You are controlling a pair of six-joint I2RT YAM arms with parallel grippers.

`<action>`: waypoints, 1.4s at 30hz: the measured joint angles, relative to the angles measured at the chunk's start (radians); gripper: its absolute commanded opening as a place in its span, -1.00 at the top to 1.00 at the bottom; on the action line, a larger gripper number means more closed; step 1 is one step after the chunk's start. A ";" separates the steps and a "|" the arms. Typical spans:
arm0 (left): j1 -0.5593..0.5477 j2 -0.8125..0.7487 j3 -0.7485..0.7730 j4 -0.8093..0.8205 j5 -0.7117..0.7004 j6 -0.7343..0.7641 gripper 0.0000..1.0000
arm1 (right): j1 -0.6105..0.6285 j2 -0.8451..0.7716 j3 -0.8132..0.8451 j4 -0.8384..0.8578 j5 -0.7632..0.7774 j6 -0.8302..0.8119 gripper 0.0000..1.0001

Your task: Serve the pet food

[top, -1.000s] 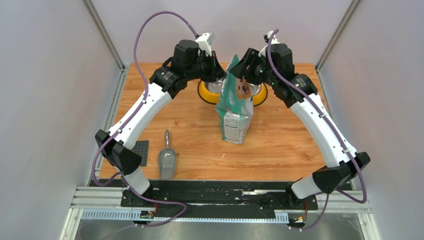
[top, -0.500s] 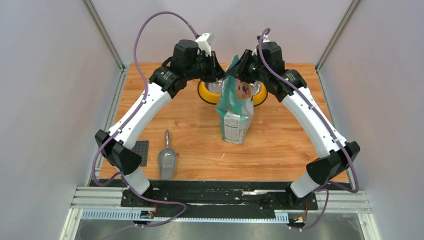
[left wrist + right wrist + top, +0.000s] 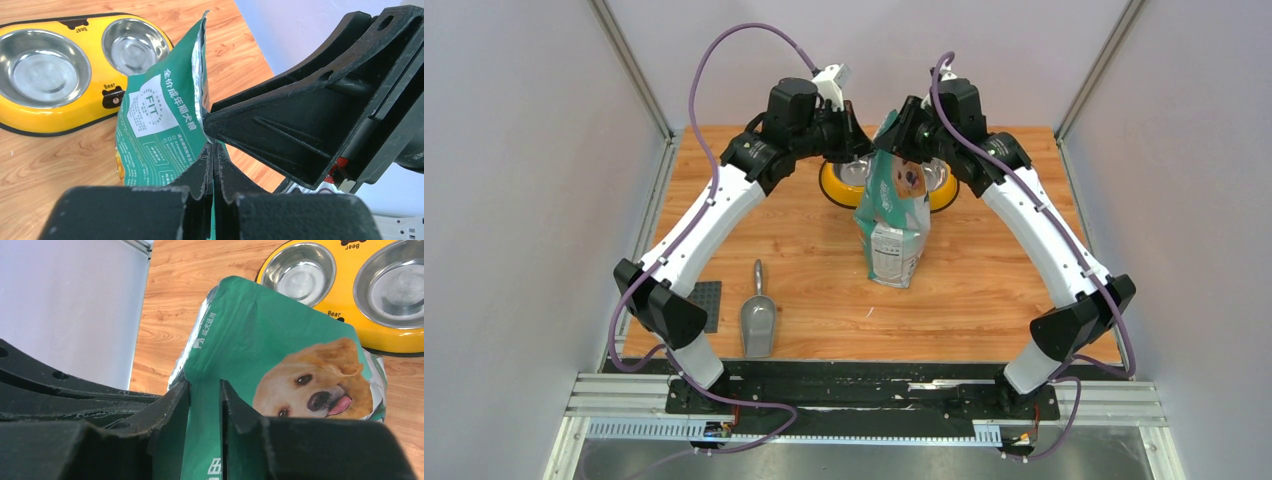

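The teal-green pouch [image 3: 892, 215] with the golden retriever stands upright on the table's middle, its top open with the foil lining showing [image 3: 199, 60]. The pet food is hidden inside it. My left gripper [image 3: 862, 142] is shut on the pouch's top edge; a thin teal strip shows between its fingertips in the left wrist view [image 3: 214, 150]. My right gripper [image 3: 902, 135] is at the other side of the pouch top. Its jaws stand a little apart in the right wrist view [image 3: 205, 387], with the green pouch wall [image 3: 260, 335] between them.
The yellow double feeder [image 3: 832, 186] with two steel bowls [image 3: 44, 67] stands just behind the pouch. The grey scoop [image 3: 757, 322] lies at the front left, next to a small black plate [image 3: 706, 303]. Grey walls close in both sides.
My right arm has shifted slightly left at the pouch top, its jaws drawing closer together around the edge. The left arm and the pouch have stayed still.
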 measured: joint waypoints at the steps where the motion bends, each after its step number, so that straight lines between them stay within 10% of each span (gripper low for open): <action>1: 0.003 0.000 0.000 -0.002 0.000 0.000 1.00 | 0.004 0.010 0.009 -0.006 0.010 -0.004 0.47; 4: 0.007 0.000 -0.002 -0.006 -0.003 0.000 1.00 | 0.027 0.031 0.034 -0.022 0.054 -0.021 1.00; 42: -0.011 -0.006 0.024 -0.079 -0.135 0.109 1.00 | 0.158 0.037 0.189 -0.298 0.586 -0.259 1.00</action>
